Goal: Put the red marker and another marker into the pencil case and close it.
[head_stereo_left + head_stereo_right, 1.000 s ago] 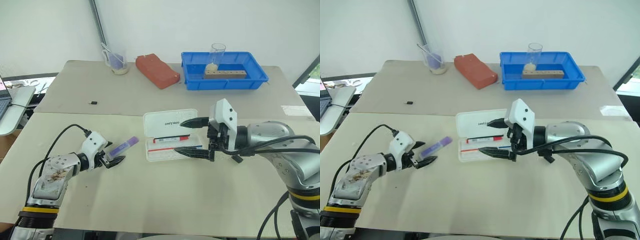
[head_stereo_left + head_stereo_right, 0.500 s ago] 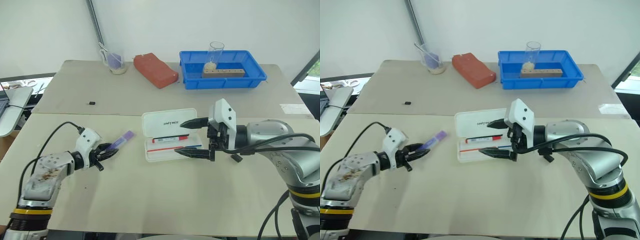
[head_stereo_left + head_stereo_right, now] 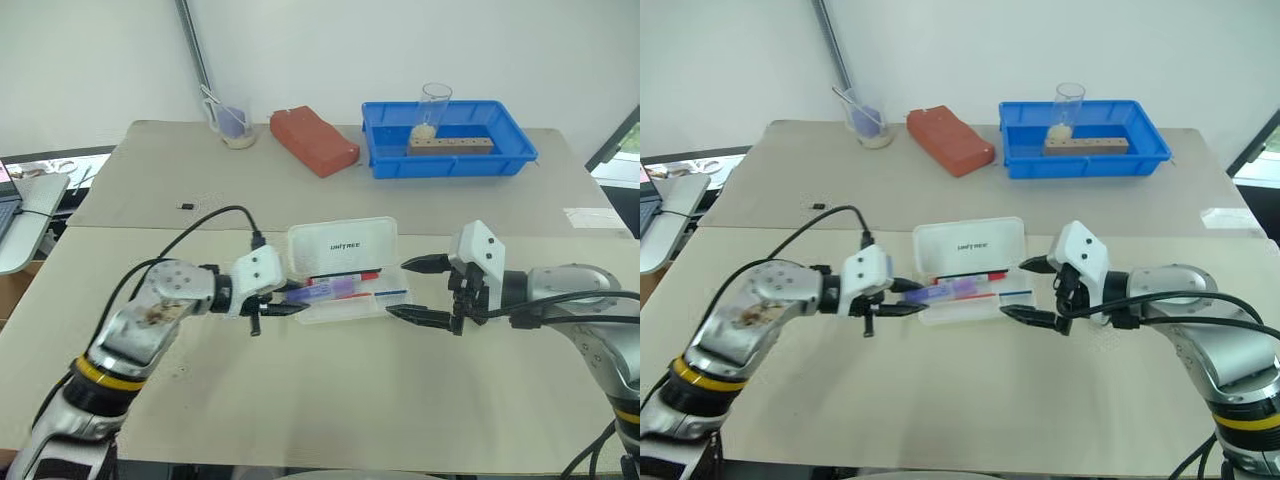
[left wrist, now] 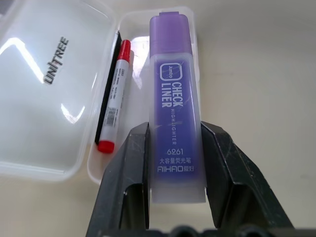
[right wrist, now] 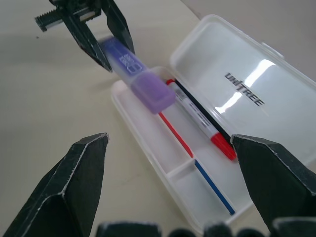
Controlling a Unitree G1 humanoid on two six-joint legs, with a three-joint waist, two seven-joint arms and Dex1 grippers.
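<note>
The pencil case (image 3: 340, 243) lies open mid-table, its lid folded back. Inside, the red marker (image 4: 114, 103) rests along the hinge side of the case's lower half. My left gripper (image 3: 292, 298) is shut on the purple marker (image 4: 175, 98), gripping its rear end. It holds the marker at a slant, capped end out over the case's left part. In the right wrist view the purple marker (image 5: 136, 71) hangs just above the case's rim. My right gripper (image 3: 400, 287) stands open just right of the case, nothing between its fingers.
A thin pencil, half red and half blue, also lies in the case. At the back stand a blue tray (image 3: 450, 160) with a glass and a wooden block, a red block (image 3: 313, 140) and a cup (image 3: 232, 122). A small black piece (image 3: 184, 206) lies at the left.
My left gripper shut on the purple marker, lifted it and carried it right to the case. The right gripper drew back to the right, off the case, still open.
</note>
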